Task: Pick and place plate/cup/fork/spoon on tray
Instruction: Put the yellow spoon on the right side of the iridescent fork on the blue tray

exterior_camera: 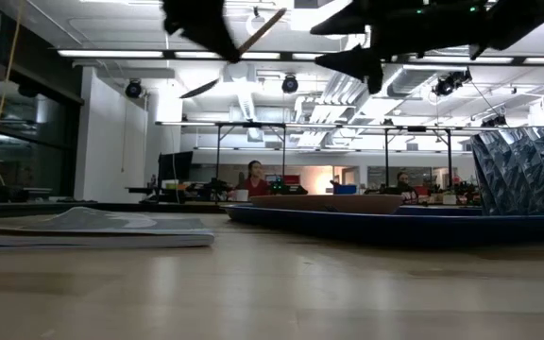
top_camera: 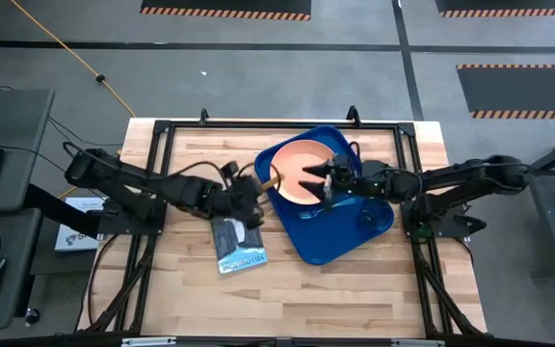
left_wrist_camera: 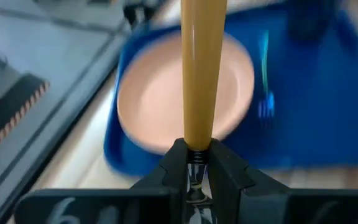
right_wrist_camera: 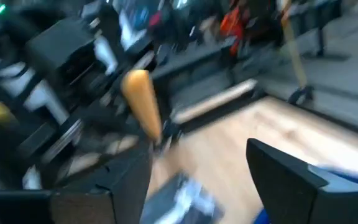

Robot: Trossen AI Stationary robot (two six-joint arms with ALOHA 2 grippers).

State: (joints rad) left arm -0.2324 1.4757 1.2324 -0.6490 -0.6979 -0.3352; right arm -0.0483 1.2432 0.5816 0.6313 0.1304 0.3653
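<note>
Gripping the spoon [left_wrist_camera: 202, 68] by its orange handle — bowl hidden — left jaws hover beside the tray [top_camera: 374, 226]; right jaws gape wide.

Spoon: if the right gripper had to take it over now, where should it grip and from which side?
Probably the free end of the orange handle. The left gripper clamps the spoon at its neck, in the air, and the handle juts out towards the tray. The open right gripper could come from the tray side, fingers across the slim handle.
</note>
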